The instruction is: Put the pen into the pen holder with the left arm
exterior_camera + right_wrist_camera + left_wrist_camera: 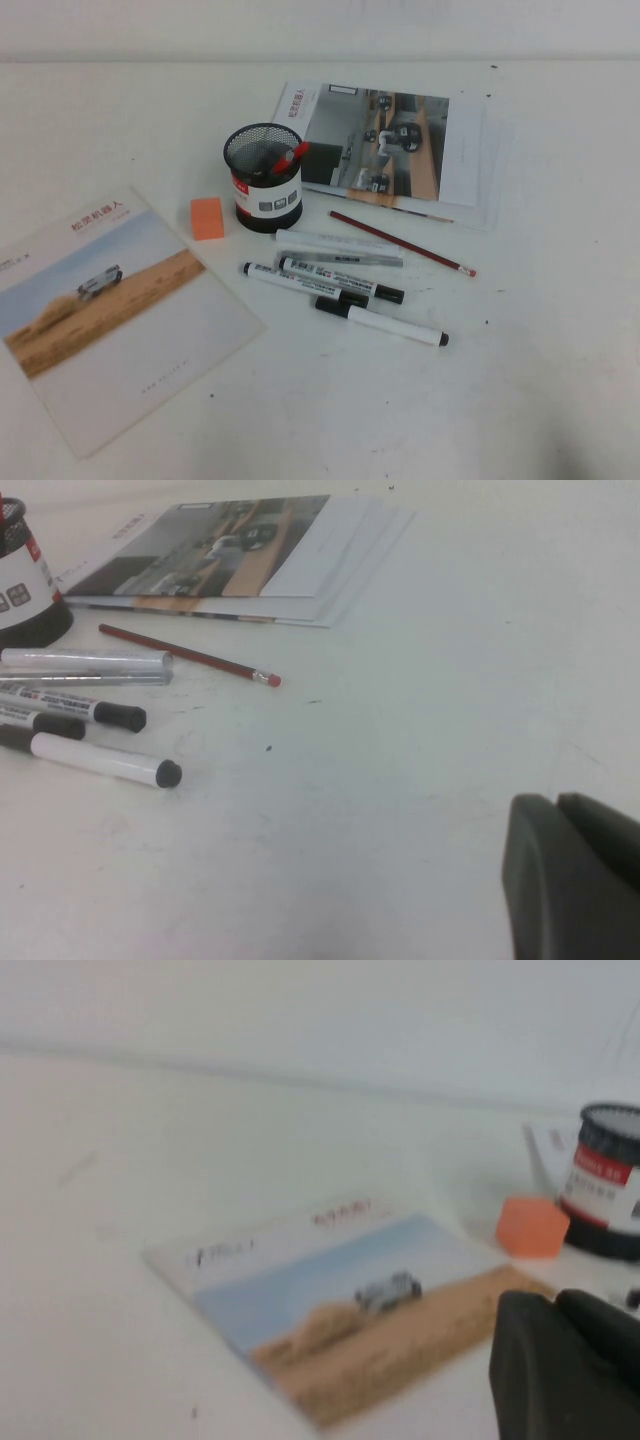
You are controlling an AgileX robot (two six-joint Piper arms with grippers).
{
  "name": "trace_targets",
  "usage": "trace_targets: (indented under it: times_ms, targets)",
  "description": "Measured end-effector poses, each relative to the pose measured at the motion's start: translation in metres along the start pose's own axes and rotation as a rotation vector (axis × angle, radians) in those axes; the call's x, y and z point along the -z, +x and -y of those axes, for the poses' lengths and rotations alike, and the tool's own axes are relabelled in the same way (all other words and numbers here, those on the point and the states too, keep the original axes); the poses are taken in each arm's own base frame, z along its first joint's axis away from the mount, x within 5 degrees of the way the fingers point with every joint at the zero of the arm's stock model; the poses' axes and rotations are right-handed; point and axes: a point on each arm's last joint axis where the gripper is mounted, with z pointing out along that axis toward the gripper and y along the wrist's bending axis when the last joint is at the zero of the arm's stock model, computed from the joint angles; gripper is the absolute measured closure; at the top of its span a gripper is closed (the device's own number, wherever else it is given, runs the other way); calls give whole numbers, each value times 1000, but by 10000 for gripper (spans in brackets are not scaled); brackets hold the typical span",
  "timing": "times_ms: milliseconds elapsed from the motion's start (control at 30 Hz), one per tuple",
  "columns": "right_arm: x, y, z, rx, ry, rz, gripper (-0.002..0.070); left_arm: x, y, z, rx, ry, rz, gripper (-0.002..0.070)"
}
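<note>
The pen [290, 156] stands tilted inside the pen holder [263, 178], a black mesh cup with a white label band; its red cap pokes over the rim. Neither arm shows in the high view. My left gripper [555, 1302] is shut and empty, low over the table near the landscape brochure [350, 1300], well apart from the pen holder [610, 1182]. My right gripper [556, 802] is shut and empty over bare table, far from the markers. The edge of the holder [25, 580] shows in the right wrist view.
An orange eraser [207, 217] lies left of the holder. Three white markers [340, 290], a clear tube [340, 245] and a dark-red pencil [400, 243] lie in front of and right of it. A brochure [110, 310] lies front left, a booklet [385, 140] behind.
</note>
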Motion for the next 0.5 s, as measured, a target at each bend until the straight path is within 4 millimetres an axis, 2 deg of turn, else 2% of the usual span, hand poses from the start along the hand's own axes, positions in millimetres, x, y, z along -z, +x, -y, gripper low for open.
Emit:
trace_targets:
  times_ms: [200,500]
  targets:
    - [0,0,0,0,0,0,698,2,18,-2,-8,-18,-197,676]
    - [0,0,0,0,0,0,698,3,19,-2,-9,-21,-225,676]
